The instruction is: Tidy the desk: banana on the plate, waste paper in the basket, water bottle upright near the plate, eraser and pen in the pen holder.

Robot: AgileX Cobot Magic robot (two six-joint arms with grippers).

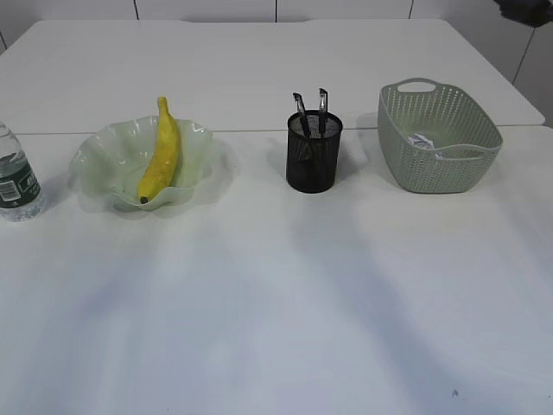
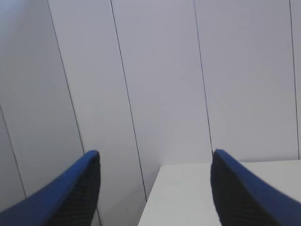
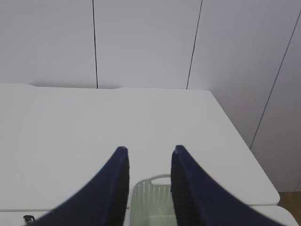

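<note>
While the left arm is out of the exterior view and only a bit of the right one is showing at its top right corner, the white table (image 1: 276, 303) is showing the desk things lined up across its middle. At the left, the banana (image 1: 161, 154) is lying lengthwise in the pale green wavy plate (image 1: 95, 160), its dark tip pointing toward the near rim. Further left, the water bottle (image 1: 15, 180) is standing upright at the edge of the picture, near the plate but apart from it. At the centre, the black mesh pen holder (image 1: 314, 157) is carrying two dark pens (image 1: 301, 112) that are sticking up above its rim; whether an eraser is inside cannot be told. To the right, the grey-green basket (image 1: 439, 138) is holding a scrap of white waste paper (image 1: 423, 141). In the left wrist view the left gripper (image 2: 155, 188) is standing released, its blue fingers (image 2: 70, 188) spread wide with nothing between them, facing the wall panels. In the right wrist view the right gripper (image 3: 149, 186) is hovering above the basket's far rim, jaws narrowly parted and empty.
</note>
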